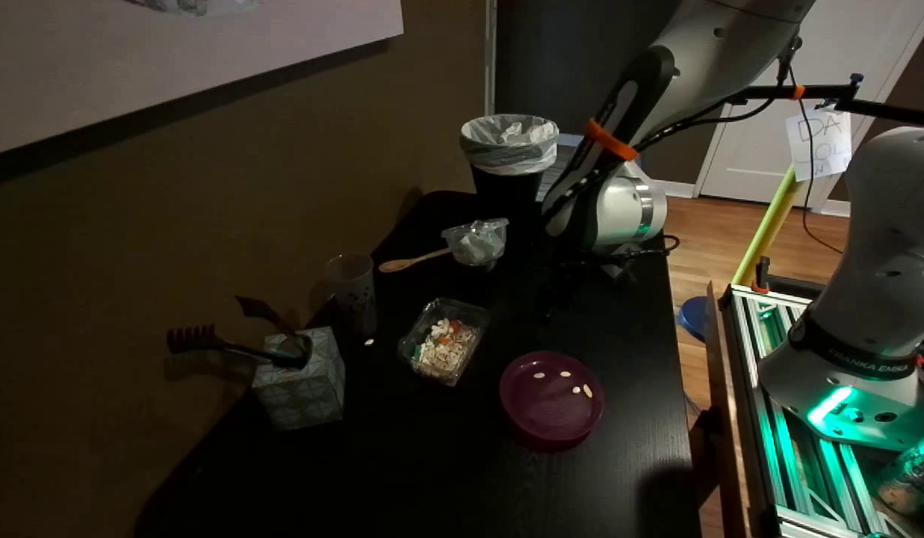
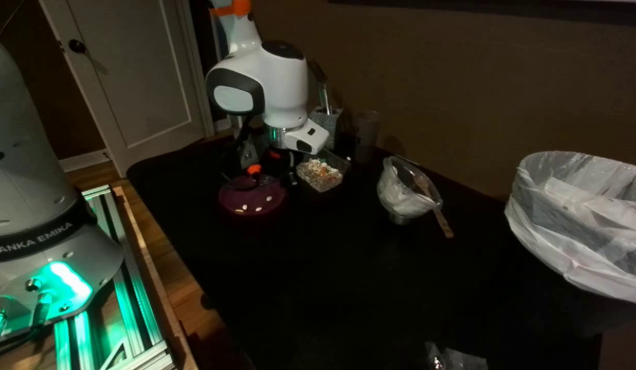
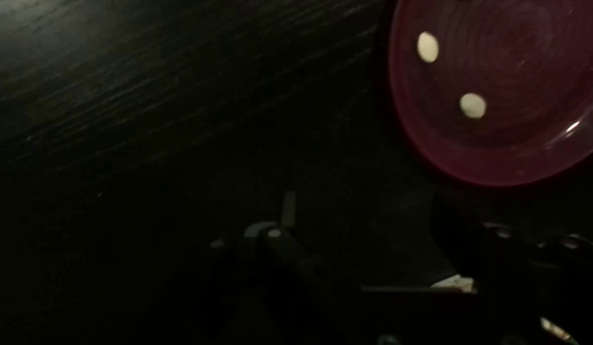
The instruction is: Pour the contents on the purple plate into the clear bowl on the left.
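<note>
The purple plate [image 1: 551, 407] lies flat on the dark table with several pale seeds [image 1: 565, 373] on it. The plate also shows in an exterior view [image 2: 253, 198] and at the upper right of the wrist view [image 3: 497, 163]. A clear rectangular container [image 1: 447, 344] stands beside the plate, holding oat-like flakes with red and orange bits; it shows also in an exterior view [image 2: 323, 174]. My gripper [image 3: 363, 211] is open, its dark fingers apart with only table between them. The right finger is near the plate's rim in the wrist view; contact is not visible. The gripper is very dark in the exterior views.
A clear round bowl [image 1: 476, 243] with crumpled white material stands beside a wooden spoon [image 1: 413, 261]. A cup [image 1: 353, 288] and a patterned box [image 1: 301, 381] with dark utensils stand along the wall. A lined bin [image 2: 580, 221] stands at the table's end.
</note>
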`<state>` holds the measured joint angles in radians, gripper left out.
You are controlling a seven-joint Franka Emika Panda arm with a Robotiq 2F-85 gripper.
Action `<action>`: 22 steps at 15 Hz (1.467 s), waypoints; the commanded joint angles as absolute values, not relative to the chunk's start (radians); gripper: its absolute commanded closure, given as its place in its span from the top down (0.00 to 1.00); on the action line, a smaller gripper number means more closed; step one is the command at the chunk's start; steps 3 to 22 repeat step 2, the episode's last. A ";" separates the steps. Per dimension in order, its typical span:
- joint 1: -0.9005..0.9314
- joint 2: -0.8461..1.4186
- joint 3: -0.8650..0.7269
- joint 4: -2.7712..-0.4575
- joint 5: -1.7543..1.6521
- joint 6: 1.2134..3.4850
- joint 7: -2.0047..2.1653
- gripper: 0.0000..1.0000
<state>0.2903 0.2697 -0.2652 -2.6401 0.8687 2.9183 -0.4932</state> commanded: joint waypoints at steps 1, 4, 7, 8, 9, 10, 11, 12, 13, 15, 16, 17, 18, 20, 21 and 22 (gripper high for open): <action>0.310 0.272 -0.269 -2.653 0.854 2.988 -0.469 0.80; 0.329 0.274 -0.272 -2.666 0.845 3.039 -0.450 0.87; 0.329 0.274 -0.272 -2.666 0.845 3.039 -0.450 0.87; 0.329 0.274 -0.272 -2.666 0.845 3.039 -0.450 0.87; 0.329 0.274 -0.272 -2.666 0.845 3.039 -0.450 0.87; 0.329 0.274 -0.272 -2.666 0.845 3.039 -0.450 0.87; 0.329 0.274 -0.272 -2.666 0.845 3.039 -0.450 0.87; 0.329 0.274 -0.272 -2.666 0.845 3.039 -0.450 0.87; 0.329 0.274 -0.272 -2.666 0.845 3.039 -0.450 0.87; 0.329 0.274 -0.272 -2.666 0.845 3.039 -0.450 0.87; 0.329 0.274 -0.272 -2.666 0.845 3.039 -0.450 0.87; 0.329 0.274 -0.272 -2.666 0.845 3.039 -0.450 0.87; 0.329 0.274 -0.272 -2.666 0.845 3.039 -0.450 0.87; 0.329 0.274 -0.272 -2.666 0.845 3.039 -0.450 0.87; 0.329 0.274 -0.272 -2.666 0.845 3.039 -0.450 0.87; 0.329 0.274 -0.272 -2.666 0.845 3.039 -0.450 0.87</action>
